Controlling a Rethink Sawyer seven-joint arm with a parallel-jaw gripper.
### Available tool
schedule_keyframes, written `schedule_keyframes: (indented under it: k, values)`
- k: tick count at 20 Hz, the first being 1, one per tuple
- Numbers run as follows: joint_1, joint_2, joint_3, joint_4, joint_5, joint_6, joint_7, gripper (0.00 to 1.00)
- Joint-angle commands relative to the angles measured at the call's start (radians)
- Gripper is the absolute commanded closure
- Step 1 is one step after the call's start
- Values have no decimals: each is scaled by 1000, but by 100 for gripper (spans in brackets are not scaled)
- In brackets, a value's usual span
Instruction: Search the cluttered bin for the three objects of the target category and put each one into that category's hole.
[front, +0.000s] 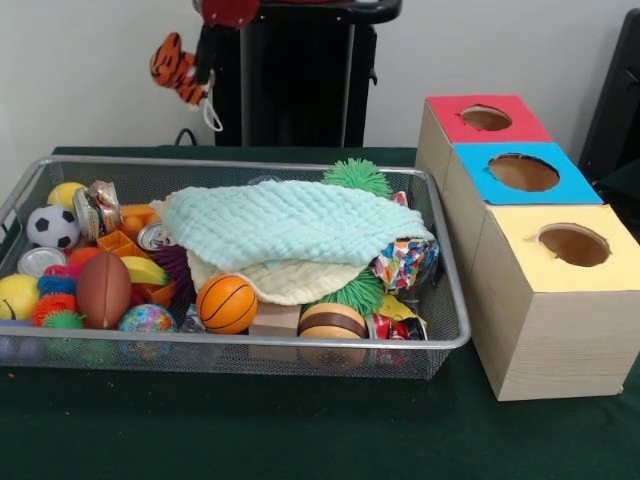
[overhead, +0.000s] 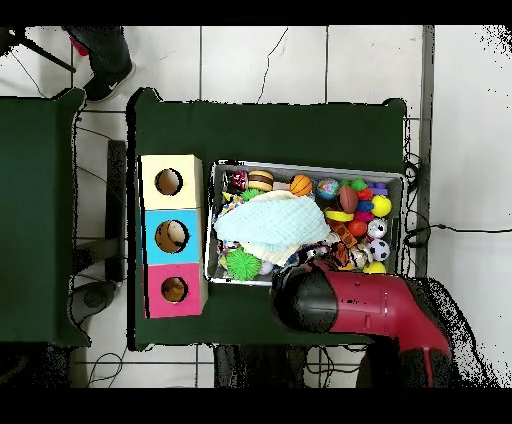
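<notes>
The silver wire-mesh bin (front: 250, 165) stands on the green table, full of toys; it also shows in the overhead view (overhead: 300, 166). My gripper (front: 204, 52) is high above the bin's far left side, shut on an orange striped plush tiger (front: 172, 62) that hangs in the air. In the overhead view my red and black arm (overhead: 340, 300) covers the gripper and the tiger. No other plush animal shows; a mint cloth (front: 290, 225) covers the bin's middle.
Three boxes with round top holes stand beside the bin: red (front: 455, 125), blue (front: 560, 185), yellow (front: 520, 255). The bin holds a basketball (front: 226, 303), a football (front: 103, 290), a soccer ball (front: 52, 227), cans (front: 155, 236) and green spiky balls (front: 355, 177). A person's shoe (overhead: 105, 80) is beyond the table.
</notes>
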Motion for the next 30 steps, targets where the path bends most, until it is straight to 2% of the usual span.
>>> schedule_keyframes:
  k: [1, 8, 14, 30]
  values:
    - [54, -76, 88, 65, 90, 145, -116, 100]
    - [183, -34, 33, 68, 131, 122, 53, 100]
    - [309, 46, -34, 46, 164, 68, 198, 100]
    - [471, 107, -169, 55, 311, 23, 261, 100]
